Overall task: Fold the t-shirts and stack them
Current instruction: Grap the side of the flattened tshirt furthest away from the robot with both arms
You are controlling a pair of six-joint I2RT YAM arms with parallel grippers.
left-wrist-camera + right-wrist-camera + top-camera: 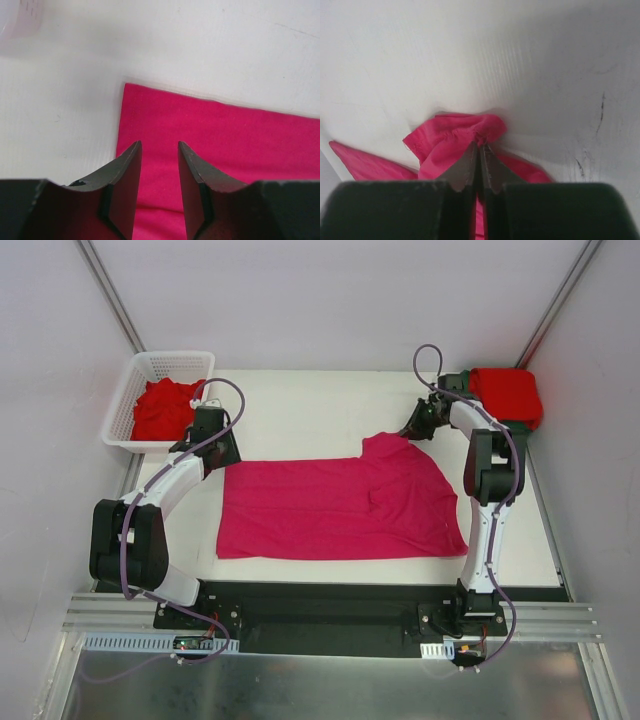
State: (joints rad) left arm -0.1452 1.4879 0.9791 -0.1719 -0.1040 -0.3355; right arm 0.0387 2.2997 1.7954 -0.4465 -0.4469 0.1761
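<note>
White tabletop (pixel 300 405), magenta t-shirt (pixel 330 510) mid-table with its near side already folded over lengthwise, a bunched sleeve at its far right — right gripper (pixel 480 147) is clamped tight on that sleeve's cloth, presumably to pull it inward for a fold. Left gripper (pixel 159 145) hangs over the shirt's far left corner, jaws narrowly parted with nothing between them — looks staged to take that corner so both far points lift together. Red t-shirts (pixel 165 408) sit crumpled in the white basket (pixel 125 415) far left; one folded red t-shirt (pixel 508 395) lies on a green one at the far right corner, the stack already begun.
</note>
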